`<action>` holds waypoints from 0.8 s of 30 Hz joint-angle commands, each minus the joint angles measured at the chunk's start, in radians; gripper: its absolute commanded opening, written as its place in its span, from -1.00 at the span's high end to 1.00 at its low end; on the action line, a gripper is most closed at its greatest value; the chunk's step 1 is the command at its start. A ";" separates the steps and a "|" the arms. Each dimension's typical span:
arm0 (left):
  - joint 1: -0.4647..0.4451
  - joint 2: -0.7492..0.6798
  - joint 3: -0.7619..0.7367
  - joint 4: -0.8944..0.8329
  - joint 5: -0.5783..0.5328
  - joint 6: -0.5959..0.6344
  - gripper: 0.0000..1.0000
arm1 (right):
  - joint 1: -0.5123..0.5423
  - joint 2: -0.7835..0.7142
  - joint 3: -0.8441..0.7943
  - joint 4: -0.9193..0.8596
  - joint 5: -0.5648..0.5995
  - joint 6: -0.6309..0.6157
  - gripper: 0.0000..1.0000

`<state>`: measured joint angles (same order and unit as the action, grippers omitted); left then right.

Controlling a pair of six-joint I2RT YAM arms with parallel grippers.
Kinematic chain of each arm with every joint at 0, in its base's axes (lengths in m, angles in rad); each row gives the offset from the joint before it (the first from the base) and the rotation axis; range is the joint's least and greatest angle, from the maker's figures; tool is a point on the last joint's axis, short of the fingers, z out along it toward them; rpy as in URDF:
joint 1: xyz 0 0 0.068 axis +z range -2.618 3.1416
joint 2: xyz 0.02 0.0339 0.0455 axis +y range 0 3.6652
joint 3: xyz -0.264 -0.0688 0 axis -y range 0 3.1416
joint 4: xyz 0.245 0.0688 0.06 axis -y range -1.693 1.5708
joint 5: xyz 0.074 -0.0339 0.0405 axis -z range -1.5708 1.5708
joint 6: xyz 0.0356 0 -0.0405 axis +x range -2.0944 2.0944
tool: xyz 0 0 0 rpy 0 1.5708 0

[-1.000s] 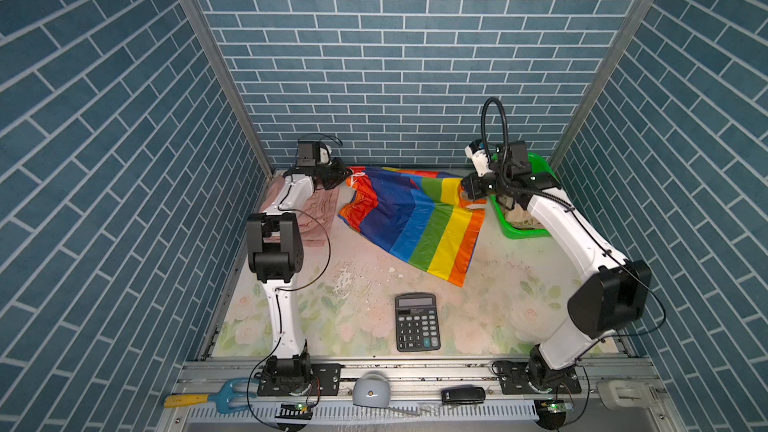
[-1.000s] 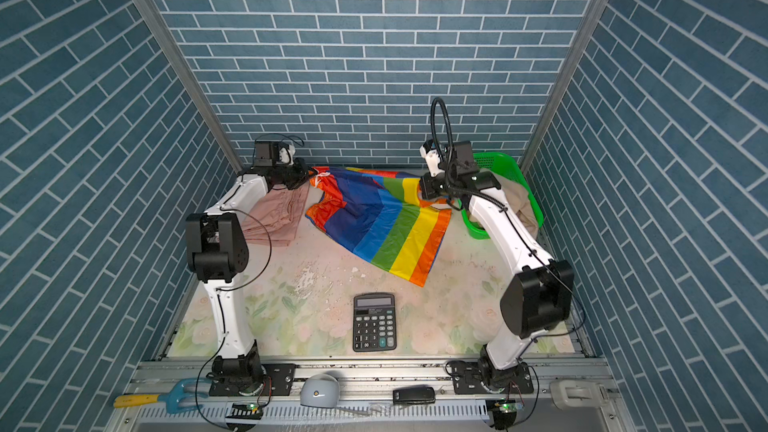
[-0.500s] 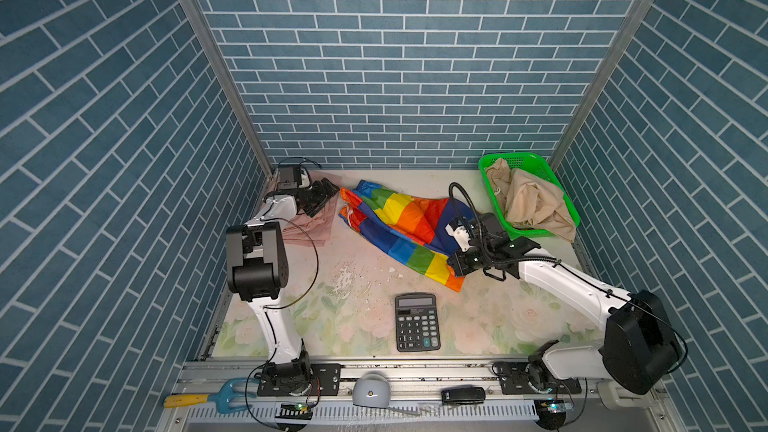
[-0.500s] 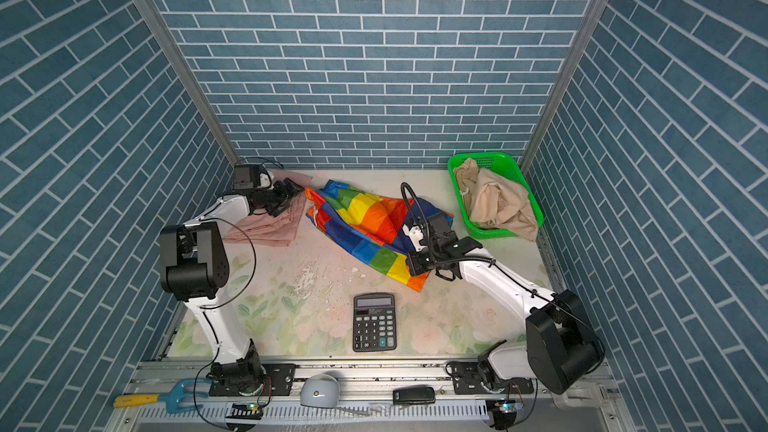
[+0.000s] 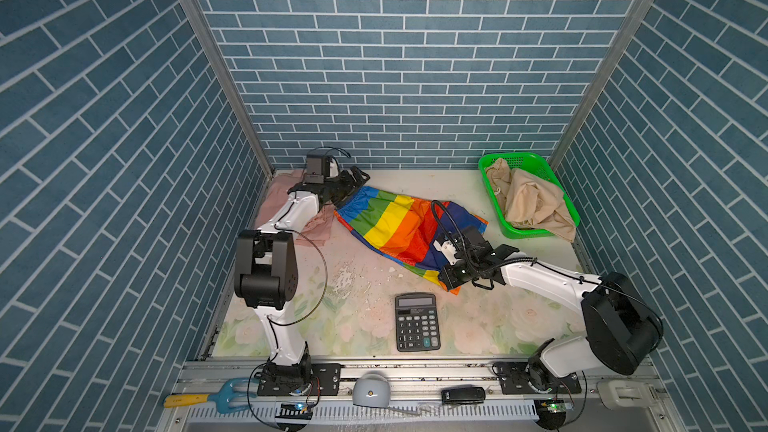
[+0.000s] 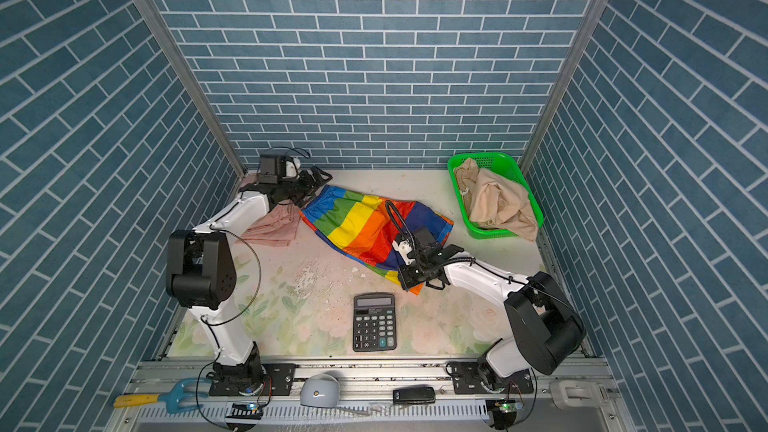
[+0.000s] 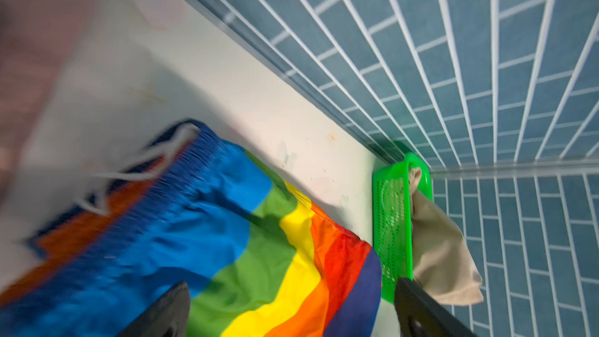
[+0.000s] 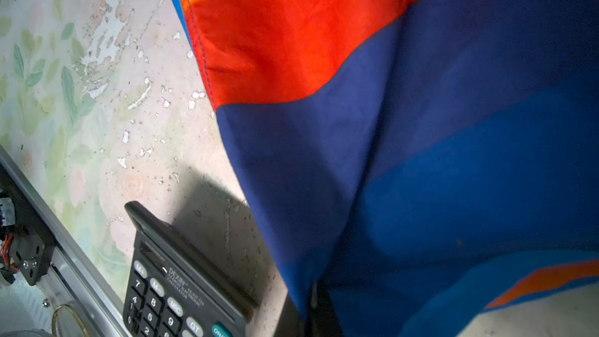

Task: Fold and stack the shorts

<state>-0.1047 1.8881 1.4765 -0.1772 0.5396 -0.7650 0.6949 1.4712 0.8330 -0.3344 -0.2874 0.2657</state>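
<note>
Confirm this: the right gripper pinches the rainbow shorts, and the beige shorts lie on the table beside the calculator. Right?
Not quite. The right gripper pinches the rainbow shorts, but the beige shorts lie in the green basket, far from the calculator, as both top views show.

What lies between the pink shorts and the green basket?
The rainbow-striped shorts lie spread between the pink shorts and the green basket; both top views show this.
</note>
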 commanded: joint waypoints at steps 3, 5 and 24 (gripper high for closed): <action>-0.030 0.092 -0.039 0.028 0.022 -0.032 -0.99 | 0.008 -0.028 -0.024 -0.033 0.054 0.008 0.66; -0.023 0.099 -0.042 0.007 0.009 -0.004 -0.99 | 0.007 -0.049 -0.023 -0.052 0.069 -0.001 0.64; 0.051 0.249 -0.014 -0.105 -0.047 0.134 -0.99 | -0.012 -0.139 -0.041 -0.167 0.182 0.063 -0.13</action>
<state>-0.0803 2.1078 1.4525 -0.2279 0.5392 -0.6731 0.6930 1.3804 0.7780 -0.4446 -0.1772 0.2775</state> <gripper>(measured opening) 0.994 0.551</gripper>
